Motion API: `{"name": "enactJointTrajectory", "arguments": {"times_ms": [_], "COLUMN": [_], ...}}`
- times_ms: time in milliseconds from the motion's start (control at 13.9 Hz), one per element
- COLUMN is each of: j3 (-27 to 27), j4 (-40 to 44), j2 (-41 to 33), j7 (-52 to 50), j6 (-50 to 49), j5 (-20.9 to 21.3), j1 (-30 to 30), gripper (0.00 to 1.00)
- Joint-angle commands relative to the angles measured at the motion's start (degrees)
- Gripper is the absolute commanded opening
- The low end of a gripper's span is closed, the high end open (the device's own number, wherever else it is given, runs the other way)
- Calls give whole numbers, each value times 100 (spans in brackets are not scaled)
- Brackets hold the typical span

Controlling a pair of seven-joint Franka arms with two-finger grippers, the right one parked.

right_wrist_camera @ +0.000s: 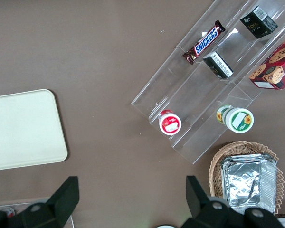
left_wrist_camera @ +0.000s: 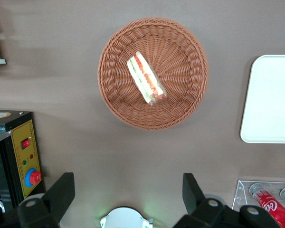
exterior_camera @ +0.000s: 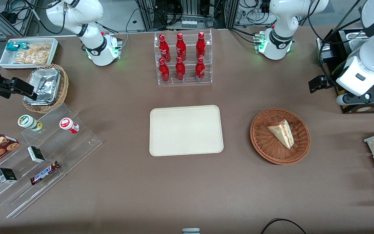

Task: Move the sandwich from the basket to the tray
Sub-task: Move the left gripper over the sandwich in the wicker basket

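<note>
Nothing moved yet: tray [exterior_camera: 186,130] bare, sandwich [left_wrist_camera: 147,78] sitting in basket [left_wrist_camera: 115,99], left gripper [left_wrist_camera: 128,192] wide open, high above table, not over the basket.

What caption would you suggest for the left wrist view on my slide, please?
Open gripper poised high above the table, sandwich lying in the basket, tray bare alongside.

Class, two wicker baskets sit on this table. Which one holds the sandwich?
The reddish-brown basket beside the tray holds the sandwich; the tan basket holds foil containers. The gripper, fingers open, hangs above the table.
</note>
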Motion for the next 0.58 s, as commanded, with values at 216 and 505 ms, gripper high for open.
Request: {"name": "enactJointTrajectory", "arguments": {"times_ms": [216, 505], "j3": [-25, -16], "j4": [-126, -1179], "j2": [173, 104], "j7": [183, 174], "j6": [338, 1329], "j5": [-21, -21], "j1": [7, 42], "gripper": [100, 100]}}
